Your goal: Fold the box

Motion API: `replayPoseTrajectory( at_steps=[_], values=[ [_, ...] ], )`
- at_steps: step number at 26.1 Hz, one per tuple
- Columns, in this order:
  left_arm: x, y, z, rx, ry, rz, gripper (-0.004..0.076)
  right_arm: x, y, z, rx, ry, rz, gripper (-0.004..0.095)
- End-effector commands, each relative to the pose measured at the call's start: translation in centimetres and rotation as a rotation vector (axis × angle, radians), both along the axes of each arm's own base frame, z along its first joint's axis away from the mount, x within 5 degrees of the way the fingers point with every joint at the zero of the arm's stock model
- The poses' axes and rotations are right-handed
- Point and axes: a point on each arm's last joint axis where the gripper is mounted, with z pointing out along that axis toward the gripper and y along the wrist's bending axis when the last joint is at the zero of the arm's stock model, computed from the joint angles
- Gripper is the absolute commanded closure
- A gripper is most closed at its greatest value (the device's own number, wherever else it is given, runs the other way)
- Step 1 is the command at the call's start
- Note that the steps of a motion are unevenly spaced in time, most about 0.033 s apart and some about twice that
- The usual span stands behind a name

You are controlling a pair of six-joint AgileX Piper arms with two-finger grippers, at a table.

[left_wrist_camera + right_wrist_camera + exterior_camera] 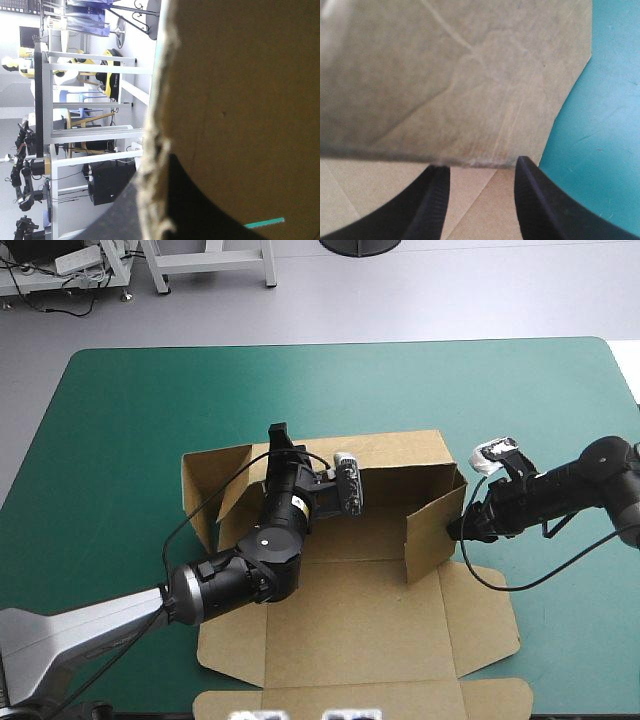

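Tabletop (120,420): teal-green cover that fills most of the high view. The box sits at its middle, a little toward the near edge.

Box (340,630): brown board, partly folded. The back wall (400,455), left wall (205,490) and right wall (432,530) stand up. The lid and its flaps lie flat toward the near edge. The tray's long axis runs left to right.

Left arm (230,575): comes in from the near left corner and crosses over the box floor to the top edge of the back wall, near that wall's left end.

Right arm (600,475): comes in low from the right edge, pointing left.

Left end effector (280,435): all but closed, gripping the back wall. The wrist view shows the board's frayed edge between its black fingers (195,200).

Right end effector (462,527): fingers (432,200) spread apart and holding nothing.

Key relation: the right wall stands directly ahead of the right end effector, with its fingertips at the wall's outer face. That arm is much the nearer to this wall. The coming move probably presses the wall inward while the left arm steadies the back wall.

Hidden: the left arm covers much of the box floor and the foot of the back wall. It cannot be told whether the right fingertips actually touch the wall. It also cannot be told whether any flap is tucked.
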Motion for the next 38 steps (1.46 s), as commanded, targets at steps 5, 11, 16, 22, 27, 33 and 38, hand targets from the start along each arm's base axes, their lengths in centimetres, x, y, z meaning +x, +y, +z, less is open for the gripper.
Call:
replayPoseTrajectory(
  at_steps=[5,11,16,22,27,33,38],
  values=[
    [-0.3,0.4,1.7,-0.063,-0.032,0.019,0.0729,-0.4,1.0,2.3,0.136,-0.070,0.030,0.0514],
    [-0.3,0.4,1.8,-0.065,-0.033,0.012,0.0729,0.2,1.4,3.0,0.200,-0.173,0.034,0.0514],
    [-0.3,0.3,1.8,-0.065,-0.034,0.010,0.0729,0.8,1.1,3.0,0.160,-0.255,0.007,0.0514],
    [-0.4,0.0,1.7,-0.078,-0.029,-0.025,0.0729,1.6,0.9,3.1,0.129,-0.350,-0.014,0.0514],
    [-0.4,0.0,1.7,-0.078,-0.029,-0.030,0.0729,2.1,0.8,3.1,0.124,-0.407,-0.013,0.0514],
    [-0.4,0.0,1.7,-0.078,-0.029,-0.030,0.0729,2.9,0.9,2.7,0.162,-0.435,-0.018,0.0514],
    [-0.4,0.0,1.7,-0.077,-0.029,-0.028,0.0729,4.1,1.1,2.0,0.218,-0.458,-0.028,0.0513]
  ],
)
